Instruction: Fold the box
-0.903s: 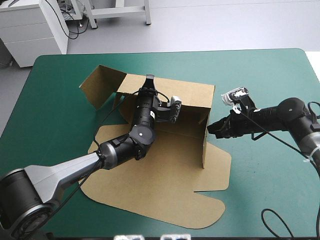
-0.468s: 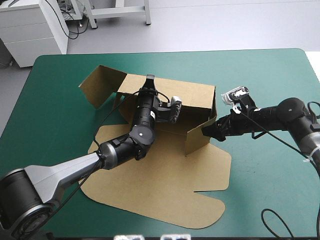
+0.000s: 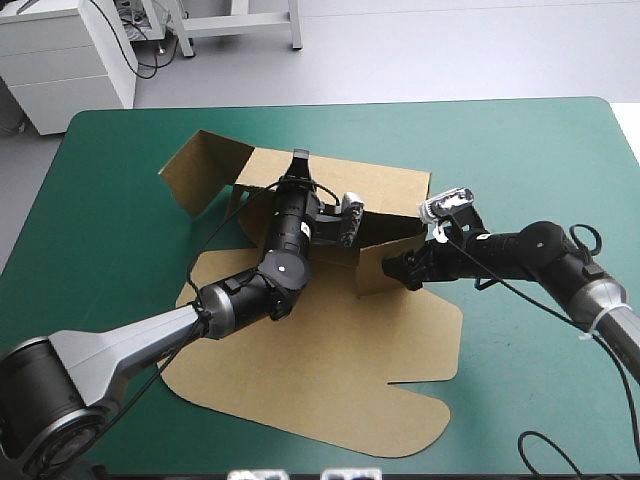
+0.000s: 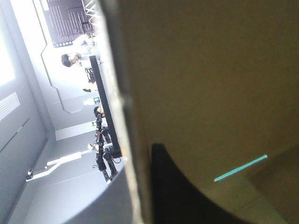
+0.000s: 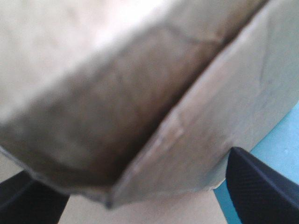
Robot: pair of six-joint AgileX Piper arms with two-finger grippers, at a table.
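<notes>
Left gripper in plain view, shut on box rear wall's top edge. Right gripper (image 3: 393, 268) spread apart, side flap (image 3: 370, 272) edge between; teal-green cover (image 3: 520, 160) open right of box.

The bench (image 3: 530, 150) wears a teal-green cover, bare across its whole right side, along the far edge and down the left edge. Directly on it lies the box (image 3: 300, 390), a cut sheet of brown board set left of the middle. Its broad flat panel (rounded lobes at the near rim) spreads toward the near edge. The part toward the far edge stands up as walls, with one flap splayed toward the far left corner. Teal-green shows around the board on every side.
</notes>
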